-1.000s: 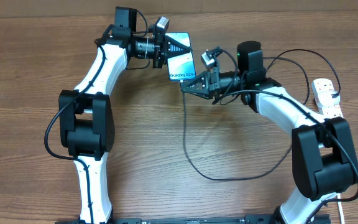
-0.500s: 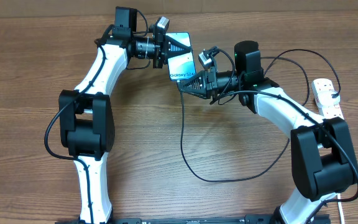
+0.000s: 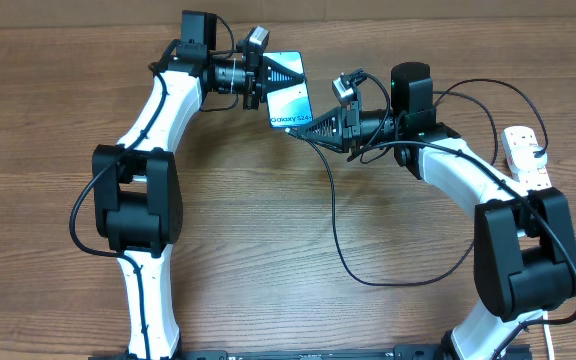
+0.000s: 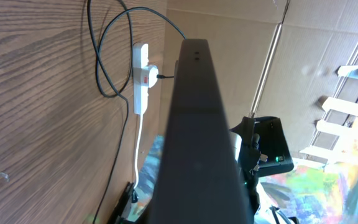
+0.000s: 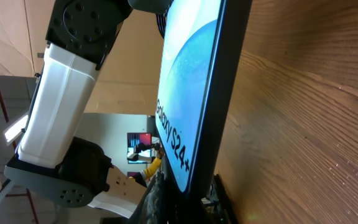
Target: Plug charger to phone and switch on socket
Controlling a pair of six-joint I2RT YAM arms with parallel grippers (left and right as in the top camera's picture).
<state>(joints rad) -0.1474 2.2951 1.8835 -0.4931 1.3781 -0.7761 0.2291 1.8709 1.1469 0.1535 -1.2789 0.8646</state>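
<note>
My left gripper (image 3: 268,76) is shut on the phone (image 3: 290,92) and holds it off the table at the back, turquoise screen up. In the left wrist view the phone (image 4: 197,124) is a dark bar between the jaws. My right gripper (image 3: 313,124) is at the phone's lower edge, shut on the charger's plug end. The plug tip itself is hidden. The right wrist view shows the "Galaxy S24+" screen (image 5: 188,87) edge-on, just ahead of the jaws (image 5: 197,208). The black charger cable (image 3: 334,220) hangs in a big loop. It runs to the socket (image 3: 524,155) at the right edge.
The socket's power strip (image 4: 140,78) lies flat on the wooden table, with its thick white cord (image 4: 138,149) trailing off it and the black cable (image 4: 101,68) looping beside it. The left arm (image 5: 73,74) stands to the left of the phone.
My right gripper has moved up and slightly right, against the phone's lower edge. The cable loop has swung to the right. The left gripper and phone have barely moved.
</note>
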